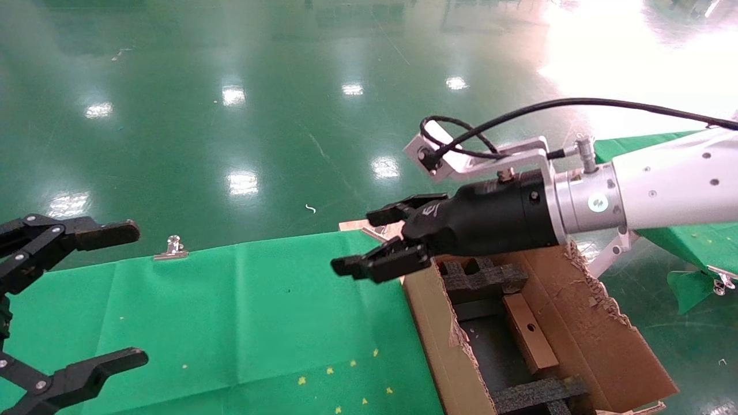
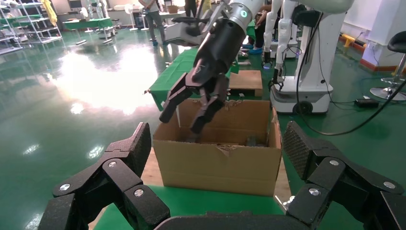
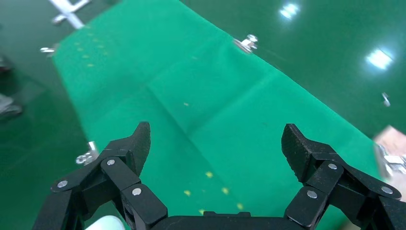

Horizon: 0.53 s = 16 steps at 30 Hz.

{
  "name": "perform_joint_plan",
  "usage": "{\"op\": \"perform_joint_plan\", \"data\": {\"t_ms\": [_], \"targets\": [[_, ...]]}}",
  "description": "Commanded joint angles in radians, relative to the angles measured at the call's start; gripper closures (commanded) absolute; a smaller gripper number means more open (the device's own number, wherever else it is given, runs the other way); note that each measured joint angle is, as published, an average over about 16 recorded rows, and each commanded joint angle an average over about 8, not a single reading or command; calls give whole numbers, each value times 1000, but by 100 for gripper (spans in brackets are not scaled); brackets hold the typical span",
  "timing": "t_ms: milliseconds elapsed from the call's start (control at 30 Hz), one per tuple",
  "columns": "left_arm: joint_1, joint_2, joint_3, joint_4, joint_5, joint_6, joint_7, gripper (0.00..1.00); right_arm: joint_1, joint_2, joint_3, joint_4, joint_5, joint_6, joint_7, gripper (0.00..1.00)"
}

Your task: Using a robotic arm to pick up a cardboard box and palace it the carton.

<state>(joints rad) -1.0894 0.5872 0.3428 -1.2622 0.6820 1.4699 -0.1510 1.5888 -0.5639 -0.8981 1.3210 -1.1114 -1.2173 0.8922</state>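
Observation:
The large brown carton (image 1: 429, 323) with torn flaps stands at the right end of the green table; it also shows in the left wrist view (image 2: 220, 165). The small slim cardboard box (image 1: 529, 331) lies inside it between black foam inserts (image 1: 484, 279). My right gripper (image 1: 362, 242) on the white arm is open and empty. It hovers over the carton's near-left edge and the cloth, as seen in the left wrist view (image 2: 181, 122) and in its own view (image 3: 215, 139). My left gripper (image 1: 130, 294) is open and empty at the table's left (image 2: 218, 143).
The green cloth table (image 1: 259, 323) has a metal clip (image 1: 172, 248) at its far edge. A second green table (image 1: 692, 236) stands to the right. A white robot base (image 2: 311, 72) stands behind the carton. Glossy green floor lies all around.

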Motion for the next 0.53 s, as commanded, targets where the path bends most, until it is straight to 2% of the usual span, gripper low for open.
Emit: {"op": "perform_joint_plan", "data": {"t_ms": [33, 433, 533], "targets": [[0, 0, 0, 0, 0, 0, 0, 0, -35, -3, 42, -2, 26, -19, -47, 0], [0, 0, 0, 0, 0, 0, 0, 0, -242, -22, 291, -17, 179, -131, -332, 0], [0, 0, 0, 0, 0, 0, 0, 0, -268, -25, 322, -19, 198, -145, -367, 0]]}}
